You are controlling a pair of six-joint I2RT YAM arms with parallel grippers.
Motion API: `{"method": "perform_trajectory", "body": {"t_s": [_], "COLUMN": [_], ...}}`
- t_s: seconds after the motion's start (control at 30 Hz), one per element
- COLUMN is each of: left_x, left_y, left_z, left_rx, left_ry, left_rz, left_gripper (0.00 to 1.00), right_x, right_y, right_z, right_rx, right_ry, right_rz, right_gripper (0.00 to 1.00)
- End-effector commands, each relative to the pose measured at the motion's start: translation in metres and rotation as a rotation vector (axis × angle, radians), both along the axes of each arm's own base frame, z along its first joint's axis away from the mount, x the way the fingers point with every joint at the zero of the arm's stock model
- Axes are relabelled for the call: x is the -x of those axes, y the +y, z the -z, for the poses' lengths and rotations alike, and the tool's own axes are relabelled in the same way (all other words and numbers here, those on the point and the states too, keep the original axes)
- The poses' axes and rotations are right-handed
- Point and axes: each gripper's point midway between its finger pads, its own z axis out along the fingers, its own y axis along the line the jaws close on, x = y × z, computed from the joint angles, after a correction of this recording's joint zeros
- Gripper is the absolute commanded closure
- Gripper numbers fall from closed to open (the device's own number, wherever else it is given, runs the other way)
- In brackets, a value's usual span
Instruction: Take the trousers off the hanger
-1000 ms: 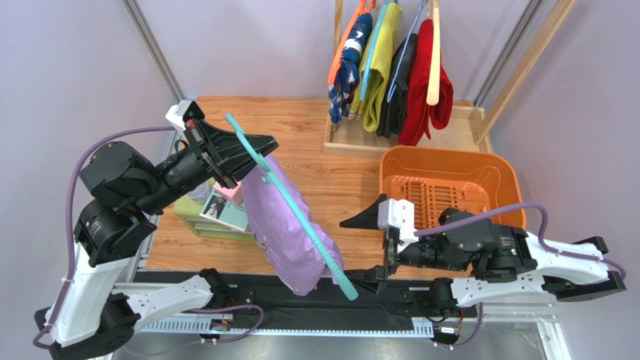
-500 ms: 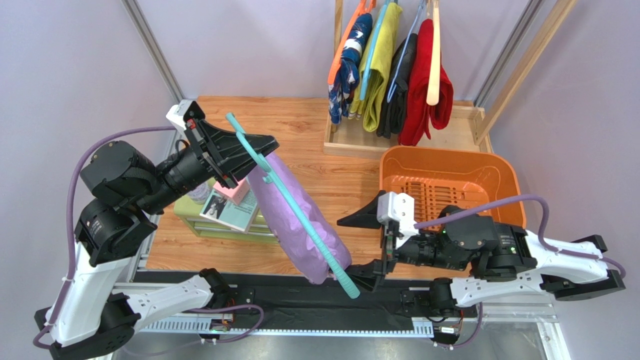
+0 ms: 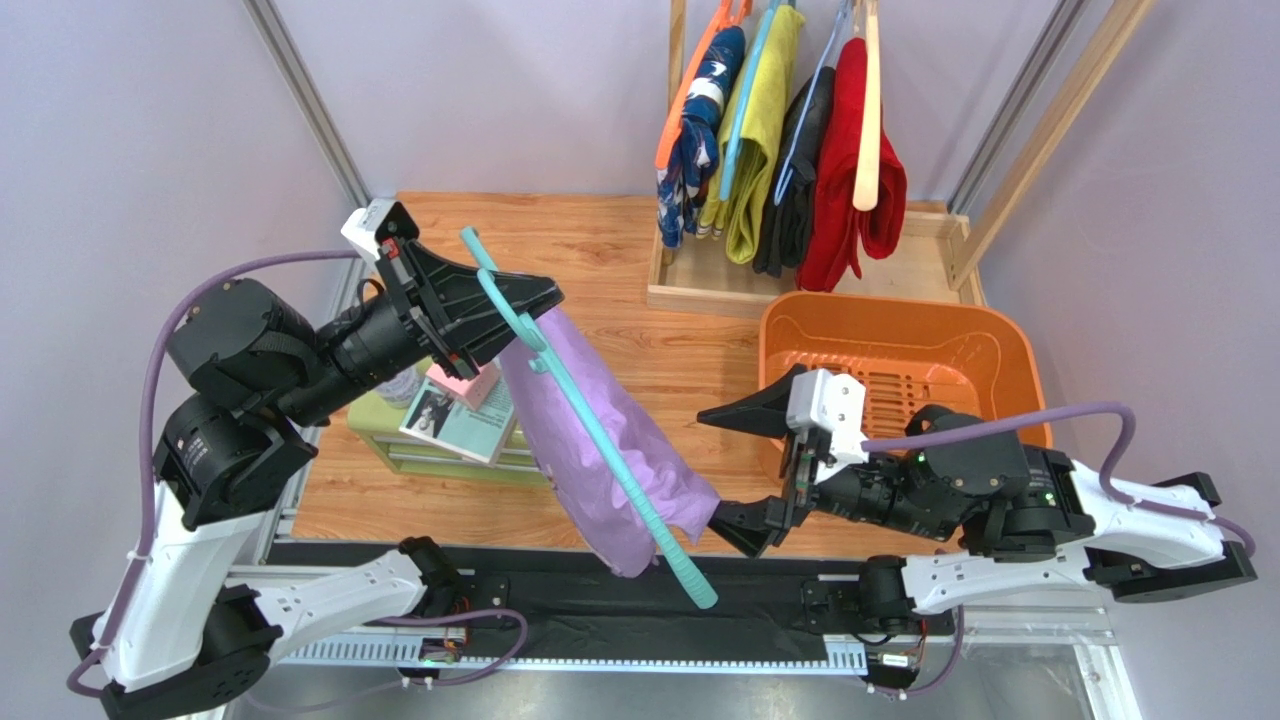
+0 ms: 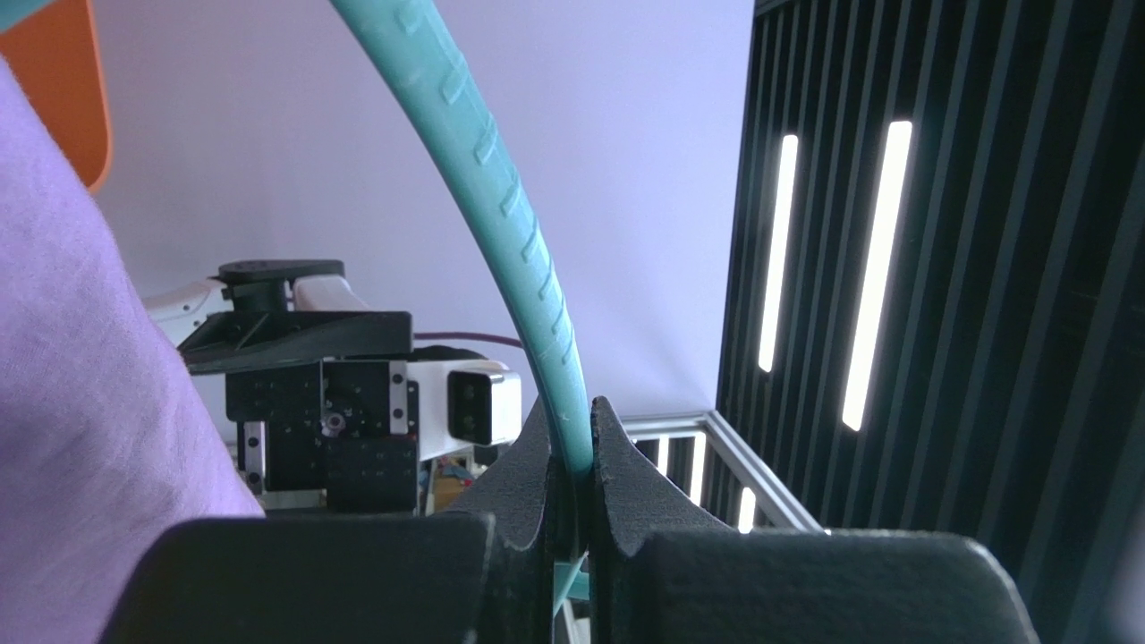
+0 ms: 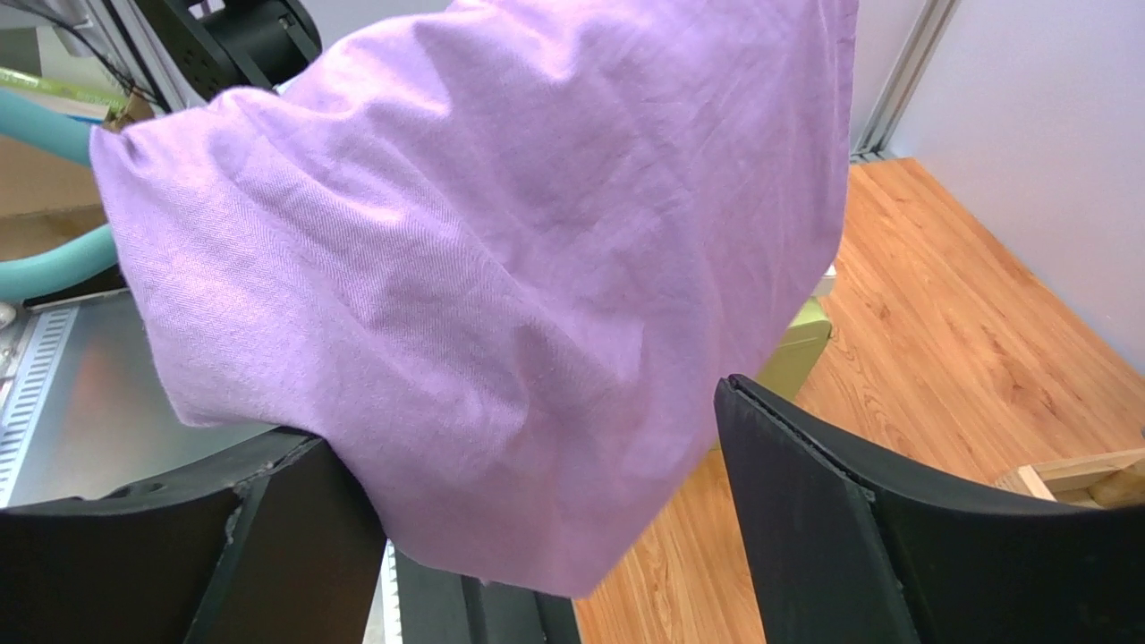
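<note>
Lilac trousers (image 3: pixel 568 458) now sit btwn open jaws of your right gripper (image 3: pixel 711 473), just moved in; left gripper (image 3: pixel 511 300) clenches hanger (image 3: pixel 594 428). Pinch & pull next.

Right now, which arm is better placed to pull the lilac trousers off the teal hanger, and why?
The right. The right gripper is open, with the hanging end of the lilac trousers between its fingers. The left gripper is shut on the teal hanger, holding it up, so it is busy.
</note>
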Motion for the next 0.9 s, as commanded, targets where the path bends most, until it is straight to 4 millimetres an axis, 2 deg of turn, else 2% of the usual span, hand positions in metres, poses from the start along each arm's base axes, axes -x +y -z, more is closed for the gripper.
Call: {"method": "perform_trajectory", "body": {"t_s": [0.0,0.2,0.4,0.53,0.57,0.63,0.73,0.87], "left_x": [0.022,0.023,0.023,0.023,0.024,0.024,0.024,0.025], "left_y": [0.015,0.013,0.012,0.012,0.012,0.012,0.012,0.012], "left_z": [-0.046,-0.052,-0.058,-0.058,-0.058,-0.058,-0.055,-0.053], "left_rx": [0.13,0.135,0.138,0.138,0.138,0.138,0.136,0.132], "left_ry": [-0.098,-0.106,-0.117,-0.116,-0.117,-0.117,-0.111,-0.111], "left_rz": [0.042,0.054,0.06,0.063,0.066,0.064,0.065,0.069], "left_gripper": [1.0,1.0,1.0,1.0,1.0,1.0,1.0,1.0], "right_x": [-0.008,0.006,0.012,-0.002,-0.009,-0.015,-0.018,-0.024], "right_y": [-0.002,0.017,0.029,0.034,0.035,0.038,0.049,0.06], "right_z": [-0.015,-0.014,-0.002,-0.006,-0.015,-0.02,-0.029,-0.034], "right_rx": [-0.052,-0.045,-0.025,-0.08,-0.123,-0.148,-0.157,-0.181], "right_ry": [-0.017,-0.029,-0.017,-0.002,0.001,-0.013,-0.038,-0.051], "right_rz": [0.048,-0.035,-0.067,0.017,0.06,0.093,0.113,0.15], "right_gripper": [0.14,0.14,0.09,0.09,0.09,0.11,0.14,0.13]}}
